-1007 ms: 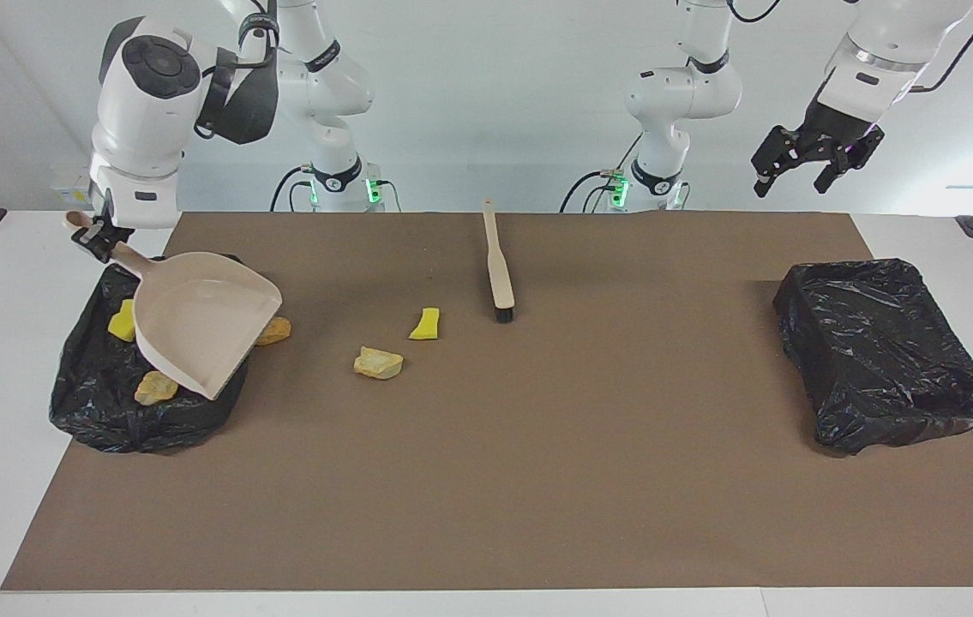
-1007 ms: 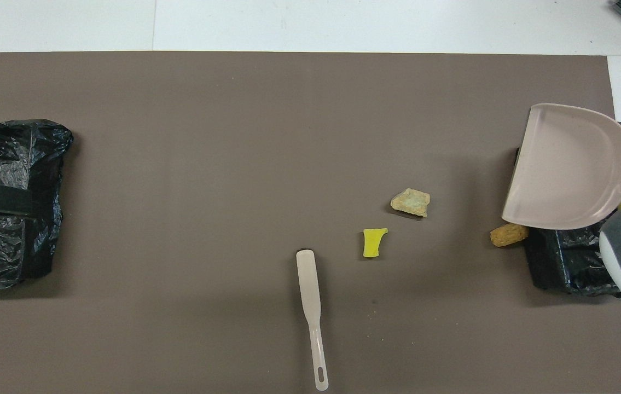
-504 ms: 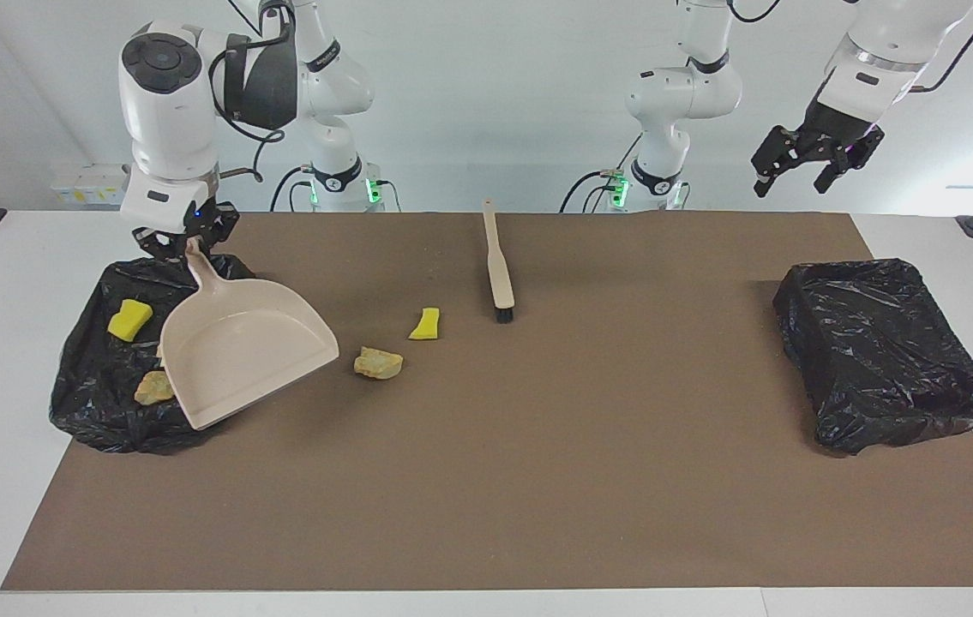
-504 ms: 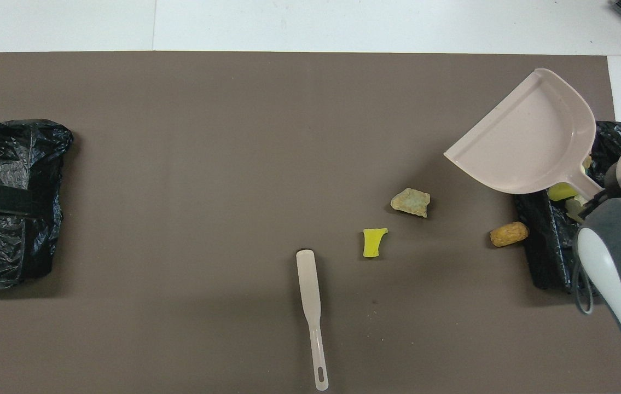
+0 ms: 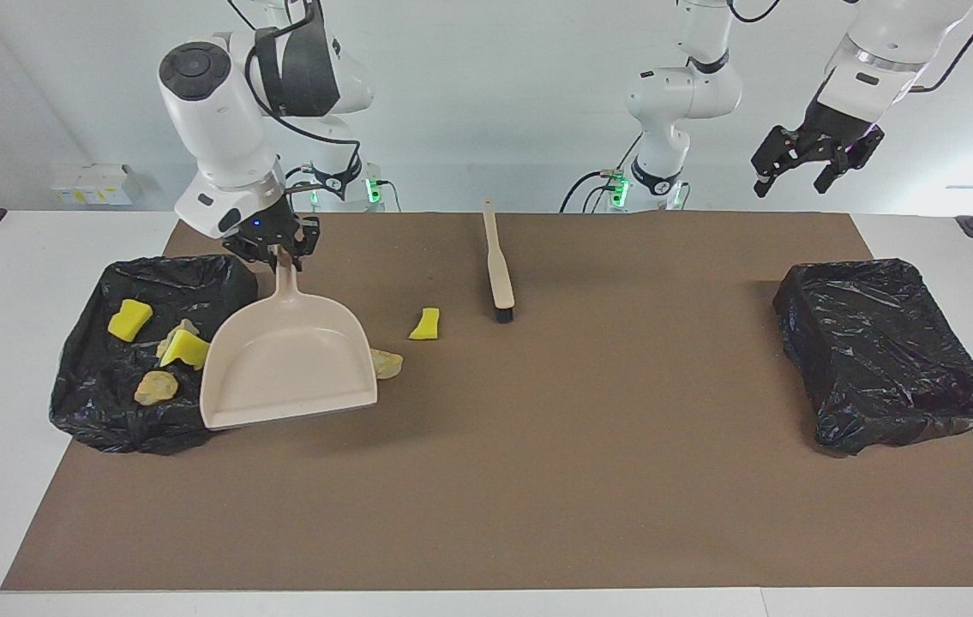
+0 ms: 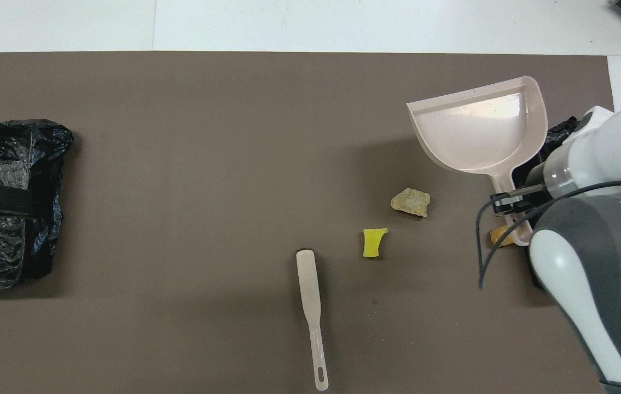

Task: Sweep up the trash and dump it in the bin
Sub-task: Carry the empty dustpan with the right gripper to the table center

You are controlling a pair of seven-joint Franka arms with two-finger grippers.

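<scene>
The dustpan [image 5: 289,364], clamped in the right tool [image 5: 278,248], has swung off the bin [image 5: 100,377]; only the facing view is showing scraps [image 5: 129,319] inside while both show the left tool [image 5: 803,167] hanging apart.

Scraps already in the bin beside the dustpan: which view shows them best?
The facing view: four scraps lie plainly in the black-lined bin beside the dustpan. In the overhead view the right arm and dustpan cover that bin almost wholly, so none of its scraps show.
</scene>
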